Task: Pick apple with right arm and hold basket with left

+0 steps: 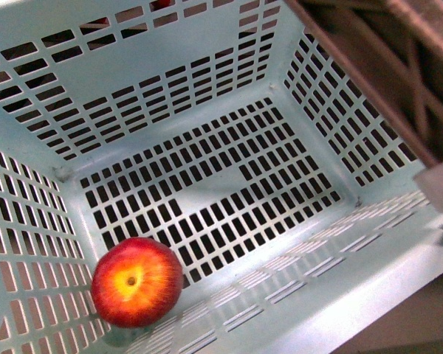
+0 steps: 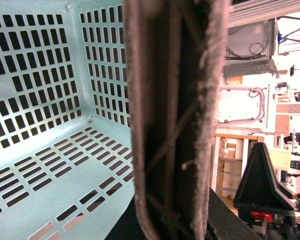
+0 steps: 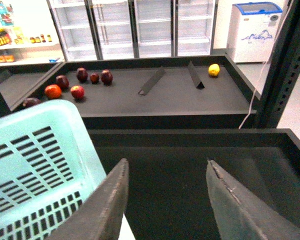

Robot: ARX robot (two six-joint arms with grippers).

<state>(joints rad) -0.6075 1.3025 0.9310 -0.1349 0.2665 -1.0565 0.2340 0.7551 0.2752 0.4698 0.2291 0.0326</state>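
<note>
While apple (image 1: 136,282) lies inside basket (image 1: 384,265), right gripper (image 3: 167,200) gapes empty outside; left (image 2: 172,125) unclear.

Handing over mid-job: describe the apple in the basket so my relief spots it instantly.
Look into the pale mint slotted basket. At its floor's near-left corner sits a round red apple, yellow-orange around the stem. It is the only fruit inside.

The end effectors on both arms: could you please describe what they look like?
The left end effector is a grey-brown plastic bar with criss-cross lattice ribbing and rough, pale edges; the front view shows a whitish band on it. The right end effector has two smooth, dark grey, tapering fingers.
</note>
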